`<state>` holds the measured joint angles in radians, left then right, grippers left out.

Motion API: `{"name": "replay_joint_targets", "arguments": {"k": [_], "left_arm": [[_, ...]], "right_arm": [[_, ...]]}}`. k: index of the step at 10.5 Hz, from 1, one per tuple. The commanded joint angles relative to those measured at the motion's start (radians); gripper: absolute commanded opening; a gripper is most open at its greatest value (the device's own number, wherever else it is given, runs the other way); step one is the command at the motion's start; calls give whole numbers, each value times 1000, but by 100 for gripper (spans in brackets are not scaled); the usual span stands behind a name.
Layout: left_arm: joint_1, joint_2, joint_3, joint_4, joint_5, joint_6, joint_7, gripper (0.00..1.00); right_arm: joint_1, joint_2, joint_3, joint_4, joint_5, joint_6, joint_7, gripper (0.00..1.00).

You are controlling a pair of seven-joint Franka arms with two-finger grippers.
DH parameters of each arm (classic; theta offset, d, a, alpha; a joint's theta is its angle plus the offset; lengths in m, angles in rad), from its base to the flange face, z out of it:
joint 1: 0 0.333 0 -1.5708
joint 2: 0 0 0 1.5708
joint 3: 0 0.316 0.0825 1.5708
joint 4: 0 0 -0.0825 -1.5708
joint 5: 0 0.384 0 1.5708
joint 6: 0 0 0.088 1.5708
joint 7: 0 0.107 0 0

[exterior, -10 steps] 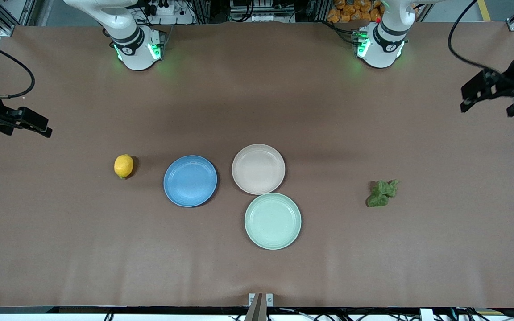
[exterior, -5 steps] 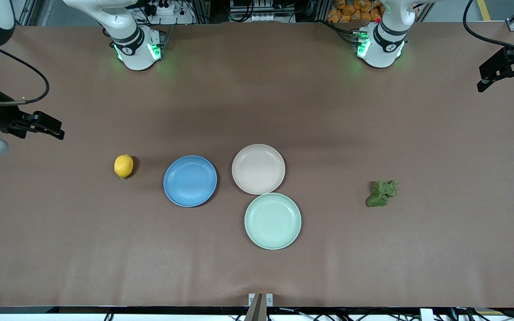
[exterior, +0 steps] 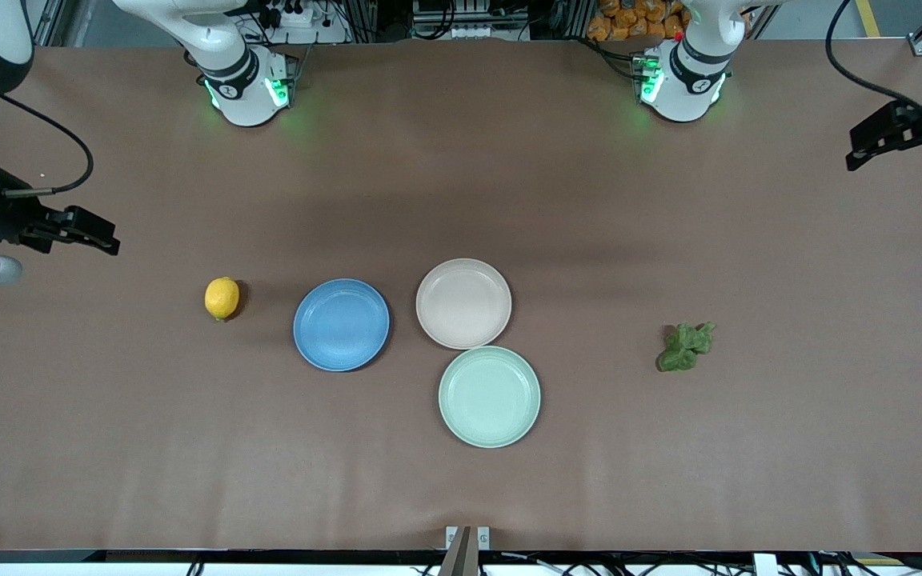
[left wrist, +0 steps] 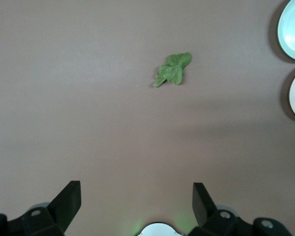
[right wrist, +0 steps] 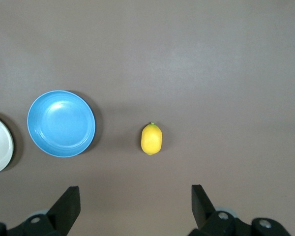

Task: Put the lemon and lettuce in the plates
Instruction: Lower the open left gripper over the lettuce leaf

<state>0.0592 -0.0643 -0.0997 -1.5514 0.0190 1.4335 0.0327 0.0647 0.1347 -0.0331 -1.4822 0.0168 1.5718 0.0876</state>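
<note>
The yellow lemon (exterior: 222,298) lies on the table beside the blue plate (exterior: 341,324), toward the right arm's end. The beige-pink plate (exterior: 463,303) sits beside the blue one. The green lettuce (exterior: 686,346) lies toward the left arm's end. My right gripper (exterior: 102,241) is open and empty, up in the air over the table's edge at its own end. In its wrist view (right wrist: 135,196) I see the lemon (right wrist: 151,138) and the blue plate (right wrist: 61,123). My left gripper (exterior: 857,156) is open and empty over its end of the table. In its wrist view (left wrist: 136,196) I see the lettuce (left wrist: 173,70).
A pale mint-green plate (exterior: 489,396) sits touching the beige-pink plate, nearer to the front camera. It also shows at the edge of the left wrist view (left wrist: 292,29). All three plates hold nothing. Brown table surface lies around the lemon and the lettuce.
My right gripper has moved a little inward over the table toward the lemon. My left gripper has moved toward the robots' side and shifted slightly. Lemon, lettuce and plates have not moved.
</note>
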Motion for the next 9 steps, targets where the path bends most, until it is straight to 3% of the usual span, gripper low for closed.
{"name": "replay_joint_targets", "arguments": {"k": [1, 9], "left_arm": [[8, 9, -5, -3, -54, 36, -1, 100], [-22, 179, -60, -1, -82, 215, -20, 100]], "right_arm": [[-5, 22, -2, 11, 9, 11, 6, 100], [-16, 6, -7, 55, 9, -42, 1, 100]]}}
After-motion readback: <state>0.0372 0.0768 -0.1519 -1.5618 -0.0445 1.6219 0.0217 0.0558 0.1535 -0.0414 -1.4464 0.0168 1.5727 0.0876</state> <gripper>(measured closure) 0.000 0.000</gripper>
